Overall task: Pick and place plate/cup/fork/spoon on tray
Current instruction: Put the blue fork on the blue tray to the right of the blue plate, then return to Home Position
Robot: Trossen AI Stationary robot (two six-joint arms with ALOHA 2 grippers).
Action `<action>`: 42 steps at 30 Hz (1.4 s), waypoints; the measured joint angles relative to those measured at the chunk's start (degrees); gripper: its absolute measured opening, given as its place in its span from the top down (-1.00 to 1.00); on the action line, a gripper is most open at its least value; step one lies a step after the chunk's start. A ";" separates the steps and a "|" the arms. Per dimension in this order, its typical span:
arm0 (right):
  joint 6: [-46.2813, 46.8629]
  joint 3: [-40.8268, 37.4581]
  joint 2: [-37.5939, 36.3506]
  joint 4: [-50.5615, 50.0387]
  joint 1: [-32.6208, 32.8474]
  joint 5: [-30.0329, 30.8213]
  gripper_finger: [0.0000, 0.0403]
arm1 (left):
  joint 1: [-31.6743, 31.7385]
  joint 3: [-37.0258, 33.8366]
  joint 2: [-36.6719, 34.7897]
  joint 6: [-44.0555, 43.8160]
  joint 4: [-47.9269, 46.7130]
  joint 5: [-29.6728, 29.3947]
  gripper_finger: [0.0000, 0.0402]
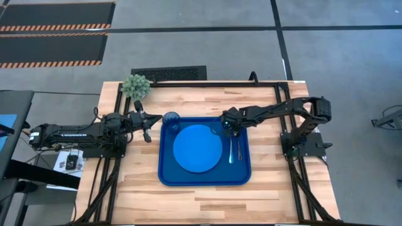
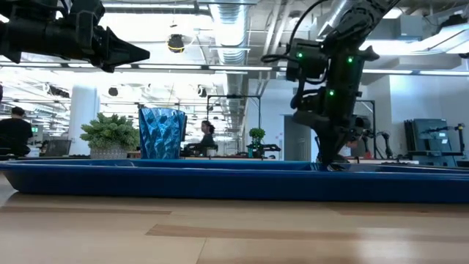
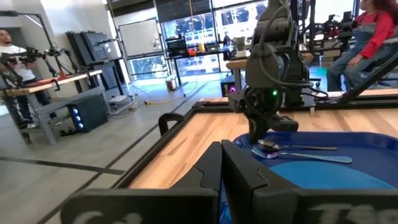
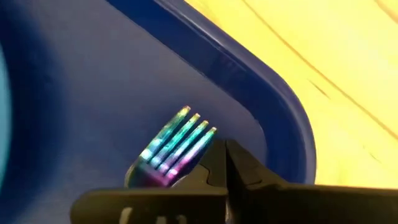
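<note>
The dark-blue tray (image 1: 204, 182) lies mid-table. The bright-blue plate (image 1: 196, 148) lies flat in it, and the dark-blue cup (image 1: 171, 119) stands upright in its far left corner. The fork (image 1: 231, 149) and the dark-handled spoon (image 1: 240, 148) lie side by side on the tray floor to the right of the plate, heads toward the far edge. My right gripper (image 1: 227, 130) is shut, pointing down beside the fork's tine end (image 4: 180, 144). My left gripper (image 1: 148, 133) is shut and empty, raised just left of the tray. My right gripper's shut fingers (image 4: 245, 171) stand from above just to the right of the fork's tines (image 4: 180, 144). The fingers hide the spot, and I cannot tell whether they touch it. The fork lies flat on the tray floor.
A small potted plant (image 1: 135, 85) stands at the table's far left corner. The tray's raised rim (image 4: 273, 106) runs close beside my right fingers. Bare wood (image 1: 207, 204) lies between the tray and the near edge. People show in the room beyond the table.
</note>
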 joint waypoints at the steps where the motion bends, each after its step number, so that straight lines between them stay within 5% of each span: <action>1: 0.18 0.00 -0.06 0.30 0.02 0.04 0.97 | 0.00 0.00 0.00 0.00 0.01 0.00 1.00; 13: -1.00 0.04 -0.62 3.09 0.13 0.44 0.96 | 0.00 0.00 0.00 -0.02 -0.04 -0.02 1.00; 19: -9.81 0.04 -4.80 3.92 0.17 2.76 0.98 | 0.00 0.00 -0.02 -0.09 -1.16 0.91 1.00; 28: -40.34 -10.46 -11.69 39.67 -1.68 -11.08 0.98 | 6.63 0.00 -0.02 -2.42 -2.72 11.37 1.00; 34: -47.40 -18.76 -19.42 51.78 -3.34 -12.02 0.98 | 11.48 -1.16 -0.05 -3.63 -1.34 23.00 1.00; 42: -48.84 -32.52 -30.95 65.84 -3.19 -18.12 0.98 | 11.91 -6.68 -1.55 -5.85 0.72 22.10 1.00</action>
